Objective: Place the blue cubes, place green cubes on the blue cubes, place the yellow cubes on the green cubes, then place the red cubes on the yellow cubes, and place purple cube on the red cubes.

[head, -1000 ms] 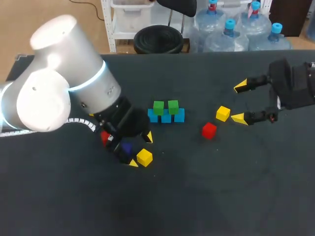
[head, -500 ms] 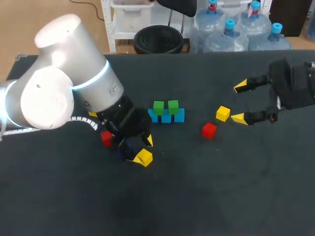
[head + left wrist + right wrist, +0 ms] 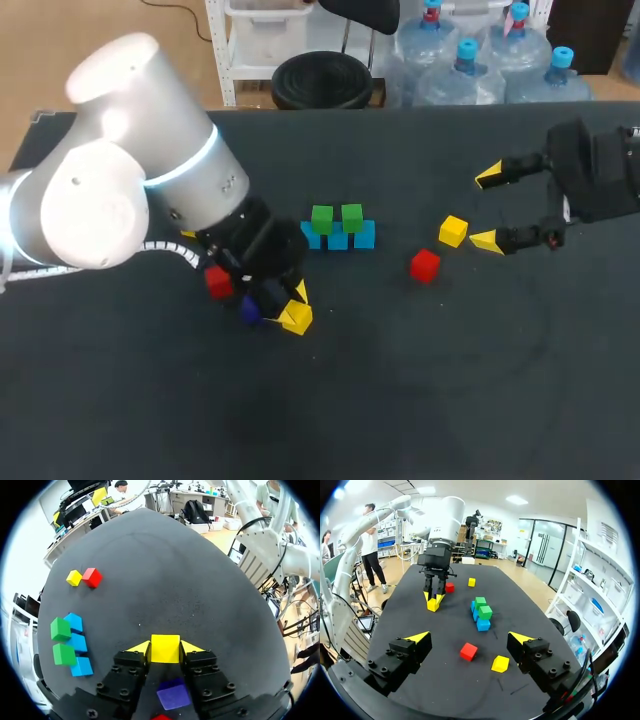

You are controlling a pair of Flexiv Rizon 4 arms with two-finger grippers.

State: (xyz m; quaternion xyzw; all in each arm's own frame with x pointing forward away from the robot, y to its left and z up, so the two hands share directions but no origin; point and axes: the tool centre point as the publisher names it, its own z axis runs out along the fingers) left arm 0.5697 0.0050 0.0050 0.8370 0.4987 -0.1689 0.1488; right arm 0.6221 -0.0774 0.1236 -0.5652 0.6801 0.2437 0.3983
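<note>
Change: left gripper (image 3: 165, 647) slides in over the last second and clamps the yellow cube (image 3: 296, 318).
Left: both fingers press that cube, one on each side.
Right: right gripper (image 3: 487, 208) gapes wide, holding nothing.

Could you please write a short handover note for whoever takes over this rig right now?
Grippers: left gripper is shut on a yellow cube; right gripper is open and holds nothing, beside the second yellow cube.
Done: three blue cubes in a row, with two green cubes on top.
Left: yellow layer, then red, then purple. One red cube lies right of the stack. The other red cube and the purple cube sit by the left gripper.
</note>
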